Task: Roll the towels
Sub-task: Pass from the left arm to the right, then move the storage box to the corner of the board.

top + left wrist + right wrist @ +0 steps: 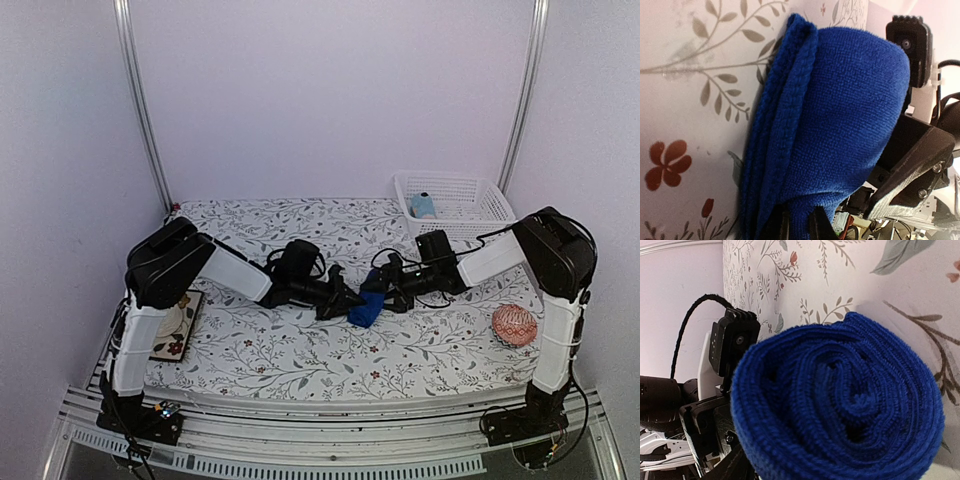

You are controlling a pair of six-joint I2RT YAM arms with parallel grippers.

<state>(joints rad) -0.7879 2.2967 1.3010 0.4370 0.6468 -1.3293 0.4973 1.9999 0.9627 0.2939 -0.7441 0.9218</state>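
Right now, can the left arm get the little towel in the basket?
Probably not. The little towel sits in the basket at the far right corner, a long stretch away, with the right arm lying partly across the way. The left fingers are also shut on the blue towel.

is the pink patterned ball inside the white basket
No, the round pink-red patterned ball lies on the floral table cover near its right edge, outside the white plastic basket at the back.
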